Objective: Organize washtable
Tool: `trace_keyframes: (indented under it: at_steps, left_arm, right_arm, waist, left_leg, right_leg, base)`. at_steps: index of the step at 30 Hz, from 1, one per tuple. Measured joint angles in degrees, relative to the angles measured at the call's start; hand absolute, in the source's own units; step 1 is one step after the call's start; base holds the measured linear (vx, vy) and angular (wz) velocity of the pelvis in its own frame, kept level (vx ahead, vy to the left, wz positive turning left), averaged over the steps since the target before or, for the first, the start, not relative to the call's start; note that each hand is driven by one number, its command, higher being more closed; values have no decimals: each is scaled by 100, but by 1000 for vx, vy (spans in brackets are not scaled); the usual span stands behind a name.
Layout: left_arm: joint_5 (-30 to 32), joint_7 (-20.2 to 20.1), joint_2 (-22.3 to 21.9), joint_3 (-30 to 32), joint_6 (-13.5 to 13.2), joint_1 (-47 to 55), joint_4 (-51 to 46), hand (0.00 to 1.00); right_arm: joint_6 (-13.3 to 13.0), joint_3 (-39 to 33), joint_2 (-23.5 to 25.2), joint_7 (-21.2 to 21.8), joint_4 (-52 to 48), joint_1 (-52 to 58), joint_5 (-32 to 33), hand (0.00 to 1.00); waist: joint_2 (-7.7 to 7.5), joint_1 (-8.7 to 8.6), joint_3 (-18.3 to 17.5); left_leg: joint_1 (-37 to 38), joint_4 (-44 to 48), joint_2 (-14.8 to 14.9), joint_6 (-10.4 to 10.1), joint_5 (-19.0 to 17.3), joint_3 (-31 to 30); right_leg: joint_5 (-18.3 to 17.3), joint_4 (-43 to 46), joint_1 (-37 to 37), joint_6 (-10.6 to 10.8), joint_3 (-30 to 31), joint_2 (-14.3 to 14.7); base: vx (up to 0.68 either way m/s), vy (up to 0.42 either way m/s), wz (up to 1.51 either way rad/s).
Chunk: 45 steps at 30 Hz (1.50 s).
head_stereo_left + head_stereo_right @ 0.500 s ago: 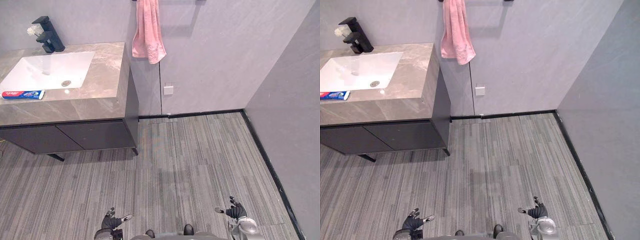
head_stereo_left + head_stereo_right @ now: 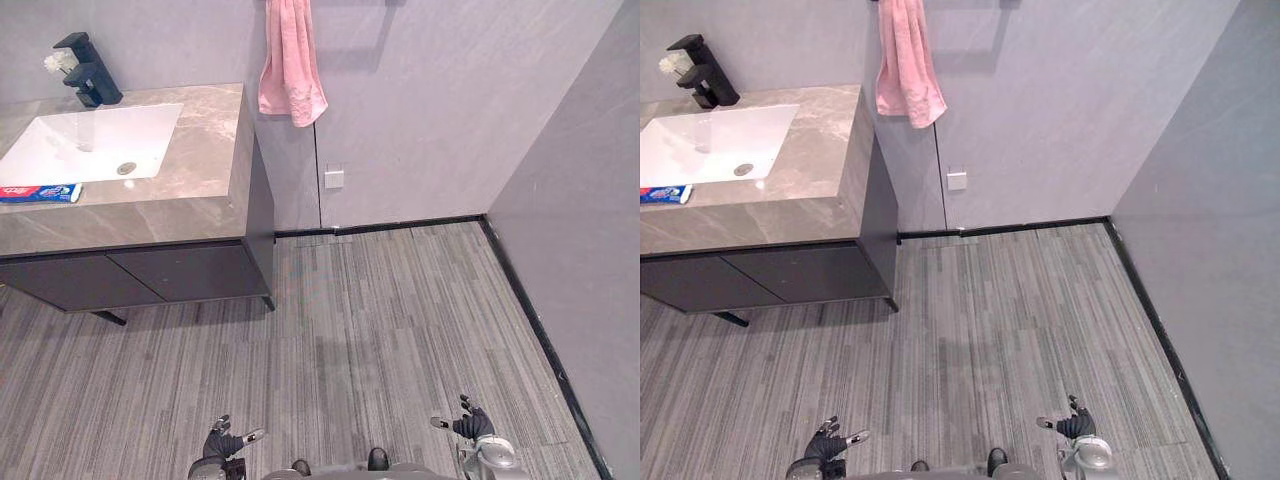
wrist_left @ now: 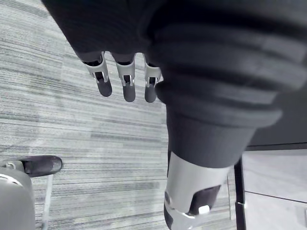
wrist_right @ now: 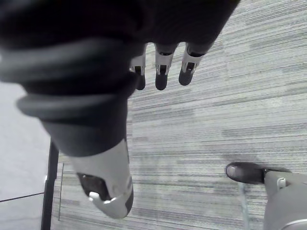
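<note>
Stone table [image 2: 205, 190] stands well ahead on my left, with a white sink [image 2: 90, 140] sunk in it and a pink towel [image 2: 290, 60] hanging beside it. The toothpaste tube [image 2: 40, 192] lies on the table in front of the sink. I judge it light, soft and probably slick, so I'd take it round the middle. My left hand [image 3: 127, 79] and right hand [image 4: 163, 72] hang low over the floor [image 2: 380, 320], fingers relaxed and empty.
</note>
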Motion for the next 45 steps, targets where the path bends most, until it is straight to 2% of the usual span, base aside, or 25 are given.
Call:
trace_keyframes:
  at_steps: [12,16,19,20,21,22,24,26,27,28,29,31,32,33,34,35,37,38,39,40,41,42,43,44,45]
  left_arm:
    - [205,-16,28,0,3,46,2,0]
    - [223,-60,36,-2,5,50,1,0]
    - [232,-106,60,-8,8,40,-6,0]
    - [240,-109,93,-17,11,36,-10,0]
    - [240,-110,115,-40,11,34,-17,0]
    - [243,-112,158,-67,11,26,-31,0]
    - [245,-112,210,-101,15,-45,-34,0]
    - [260,-115,322,-252,14,-107,-107,0]
    - [292,-118,405,-306,16,-194,-136,0]
    - [340,-115,471,-314,14,-212,-142,0]
    - [347,-111,525,-320,15,-268,-144,0]
    - [349,-111,582,-318,16,-394,-146,0]
    - [349,-110,570,-322,13,-495,-146,0]
    - [349,-110,573,-322,12,-496,-147,0]
    - [367,-121,586,-341,7,-458,-144,0]
    - [388,-119,476,-334,14,-494,-119,0]
    - [390,-138,401,-332,-3,-540,-138,0]
    - [389,-136,334,-332,-1,-566,-137,0]
    - [389,-138,292,-332,0,-570,-139,0]
    - [388,-142,184,-330,-3,-539,-142,0]
    - [365,-154,112,-330,0,-458,-144,0]
    - [362,-162,89,-329,2,-418,-147,0]
    - [329,-161,50,-315,2,-370,-155,0]
    - [319,-159,4,-293,2,-367,-172,0]
    - [319,-157,-15,-278,2,-361,-206,0]
  right_arm:
    - [17,1,-3,12,3,21,-2,0]
    - [25,1,-4,25,1,-18,-4,0]
    - [50,1,-9,50,0,-84,-6,0]
    - [68,0,-6,56,-1,-108,-6,0]
    - [74,-3,-7,57,-1,-109,-6,0]
    - [83,-1,-7,64,-1,-112,-6,0]
    - [86,11,0,92,-10,-161,-5,0]
    - [89,33,21,106,-11,-300,-4,0]
    - [90,56,31,115,-8,-288,-4,0]
    - [95,135,30,126,-4,-254,-4,0]
    - [96,248,9,128,-8,-248,-4,0]
    - [95,254,-10,129,-8,-267,-4,0]
    - [96,261,-68,130,-7,-282,-4,0]
    - [96,261,-77,129,-7,-278,-4,0]
    - [87,259,-115,128,-14,-218,-4,0]
    - [99,249,-228,121,22,-218,-4,0]
    - [96,246,-239,123,-13,-265,-4,0]
    - [89,246,-236,123,-7,-282,-3,0]
    - [90,246,-235,122,3,-274,-3,0]
    - [97,248,-234,118,10,-209,-2,0]
    - [92,257,-206,102,1,-149,5,0]
    - [82,266,-203,100,-1,-128,6,0]
    - [80,249,-201,88,-5,-129,10,0]
    - [70,241,-212,62,-25,-149,58,0]
    - [67,232,-216,47,-22,-169,77,0]
  waist:
    - [-17,2,11]
    - [-32,48,21]
    - [-27,91,37]
    - [-30,104,70]
    - [-39,104,85]
    - [-61,97,110]
    - [-62,109,203]
    - [-66,67,337]
    - [-83,-5,417]
    - [-33,-19,472]
    - [-54,-47,473]
    - [-48,-74,484]
    - [19,-147,522]
    - [-5,-170,508]
    - [-107,-235,467]
    - [66,-240,540]
    - [128,-273,522]
    - [141,-254,516]
    - [145,-245,518]
    - [142,-229,525]
    - [127,-209,533]
    - [122,-191,538]
    - [105,-132,549]
    - [90,-28,559]
    - [92,-3,560]
  left_leg:
    - [19,-91,35,18,-9,230]
    - [-13,-42,51,171,-115,473]
    - [-138,181,101,201,-313,680]
    - [-175,387,132,209,-480,769]
    - [-177,473,132,221,-555,787]
    - [-164,649,132,228,-710,871]
    - [-131,849,137,257,-843,1029]
    - [23,883,103,324,-927,1107]
    - [249,831,102,338,-1032,1105]
    - [383,789,91,340,-1070,1102]
    - [536,693,121,279,-1117,1101]
    - [588,627,201,236,-1141,1086]
    - [673,569,315,157,-1156,1034]
    - [696,560,325,103,-1153,1025]
    - [851,525,295,-95,-1230,988]
    - [978,533,465,-226,-1308,987]
    - [804,1033,631,-544,-1117,910]
    - [464,1804,771,-621,-961,802]
    - [215,2344,860,-610,-827,683]
    - [-228,3505,1067,-548,-635,473]
    - [-492,4516,1274,-469,-709,404]
    - [-608,4912,1358,-414,-753,428]
    - [-866,5358,1431,-235,-862,539]
    - [-1188,5452,1415,-94,-952,613]
    - [-1366,5406,1405,-26,-994,667]
  right_leg:
    - [103,-126,-61,-43,202,67]
    - [100,-124,-173,-41,431,95]
    - [-93,245,-461,-5,619,124]
    - [-418,824,-727,20,688,142]
    - [-583,1126,-844,40,696,138]
    - [-861,1767,-1096,138,674,124]
    - [-1045,2769,-1549,373,462,61]
    - [-1033,3796,-1940,405,158,-70]
    - [-1124,4469,-2189,448,-158,-226]
    - [-1319,4643,-2276,388,-412,-359]
    - [-1478,4585,-2468,324,-707,-470]
    - [-1462,4277,-2745,283,-872,-478]
    - [-1291,3598,-2866,141,-971,-370]
    - [-1166,3415,-2844,99,-958,-324]
    - [-360,2887,-2803,-242,-921,-337]
    - [-501,3155,-2773,-388,-1031,-247]
    - [-860,3249,-2730,-518,-1105,-190]
    - [-914,3082,-2569,-590,-1116,-137]
    - [-922,2898,-2402,-601,-1133,-113]
    - [-920,2495,-1927,-604,-1143,-50]
    - [-918,2161,-1411,-606,-1160,13]
    - [-919,1989,-1167,-607,-1152,52]
    - [-928,1700,-779,-620,-1101,72]
    - [-931,1493,-539,-624,-1016,63]
    - [-931,1403,-453,-624,-971,62]
  base:
    - [-33,-27,-9]
    - [-9,-16,-31]
    - [24,5,-36]
    - [64,23,-29]
    - [98,25,-34]
    - [92,16,-26]
    - [113,38,-37]
    - [132,68,-16]
    - [152,70,-1]
    - [237,73,-2]
    - [222,48,0]
    - [288,-36,10]
    - [307,-102,20]
    - [385,-149,27]
    - [349,-135,9]
    - [426,-177,8]
    - [458,-227,0]
    - [433,-246,4]
    - [418,-244,11]
    - [401,-192,17]
    - [387,-162,12]
    - [416,-114,-3]
    - [319,-63,-17]
    - [305,-39,-22]
    - [222,43,-27]
